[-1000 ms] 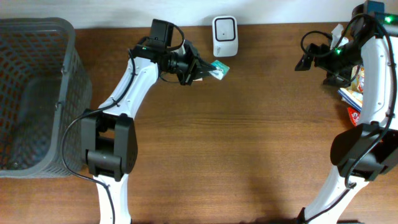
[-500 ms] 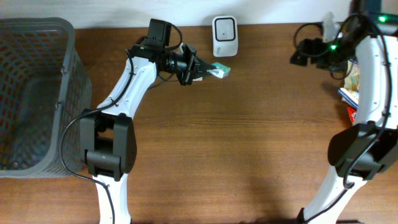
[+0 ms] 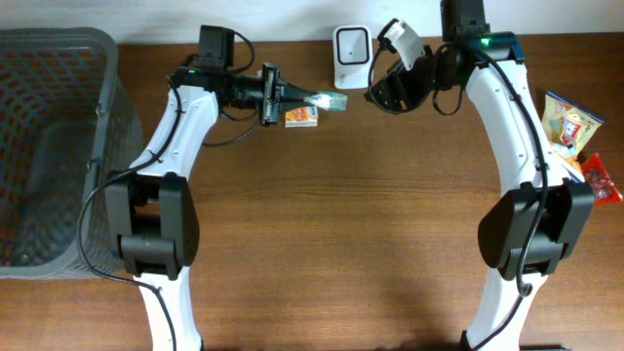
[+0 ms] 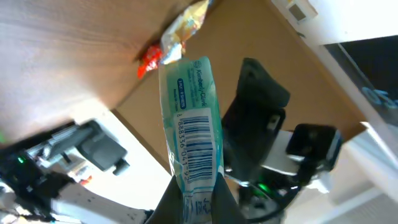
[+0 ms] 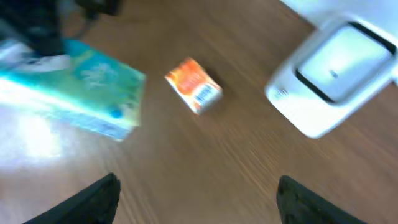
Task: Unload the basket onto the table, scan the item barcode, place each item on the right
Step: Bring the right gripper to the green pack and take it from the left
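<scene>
Fig. Passing a tissue pack (image 4: 189,124) to the right pincer, with the barcode scanner (image 3: 351,44) at 12 o'clock on the tabletop (image 3: 341,224).

Pinched by one short end in the left pincer (image 4: 198,194), pressed together on the wrapper, so leaving the barcode (image 4: 200,142) bare and clear of the fingertips. Held out toward 3 o'clock, apparently off the wood, with the scanner near at about 1 o'clock of the free end; barcode turned to the wrist view, so probably not yet squared to the scanner's window. At 3 o'clock of the pack, spread wide and gripping nothing: the right pincer (image 5: 198,190), ready to receive. Near, at 7 o'clock of the pack: a small orange carton (image 3: 300,117). Parked at 3 o'clock: snack packets (image 3: 565,122). At 9 o'clock: a grey basket (image 3: 105,107), presumably for scanned goods.
</scene>
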Robot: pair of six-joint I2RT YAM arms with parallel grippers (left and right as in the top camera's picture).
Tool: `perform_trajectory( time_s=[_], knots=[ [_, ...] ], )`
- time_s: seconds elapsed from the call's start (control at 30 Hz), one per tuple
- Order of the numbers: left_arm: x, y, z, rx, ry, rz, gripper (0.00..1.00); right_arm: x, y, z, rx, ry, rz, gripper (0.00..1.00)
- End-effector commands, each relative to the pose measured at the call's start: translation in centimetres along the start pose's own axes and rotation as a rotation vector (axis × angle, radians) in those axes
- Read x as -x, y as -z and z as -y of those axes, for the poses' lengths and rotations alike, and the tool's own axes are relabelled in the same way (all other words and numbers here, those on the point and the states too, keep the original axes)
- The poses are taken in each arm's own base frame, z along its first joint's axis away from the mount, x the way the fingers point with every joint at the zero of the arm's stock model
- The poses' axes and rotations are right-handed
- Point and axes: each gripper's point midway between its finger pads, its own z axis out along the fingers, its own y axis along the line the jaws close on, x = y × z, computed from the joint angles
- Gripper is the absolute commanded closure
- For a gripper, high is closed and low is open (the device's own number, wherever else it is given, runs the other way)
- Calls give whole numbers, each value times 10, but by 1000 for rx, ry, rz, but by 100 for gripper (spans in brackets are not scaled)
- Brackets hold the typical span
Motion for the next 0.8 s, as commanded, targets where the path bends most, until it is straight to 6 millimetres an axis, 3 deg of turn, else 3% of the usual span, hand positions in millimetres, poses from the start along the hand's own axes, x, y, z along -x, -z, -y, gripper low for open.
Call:
perform_trajectory(
  time_s=[0.0,0.13,0.27,0.4,0.57,0.63,0.77],
  knots=[
    [-8,18,10,-42,62,-70,100,16,-3,-41,199,192,136,19],
    [-3,28,12,-59,69,-54,100,14,-15,-62,275,281,160,21],
    [-3,29,12,-60,70,-53,100,26,-32,-91,311,392,166,23],
    [-12,30,13,-66,68,-106,100,33,-57,-100,267,480,130,28],
    [-12,30,14,-66,68,-109,100,31,-67,-99,271,486,127,31],
    [-15,30,14,-68,67,-125,100,28,-75,-90,241,494,111,31],
    [-16,30,14,-69,65,-132,100,38,-77,-79,185,538,139,30]
  ],
)
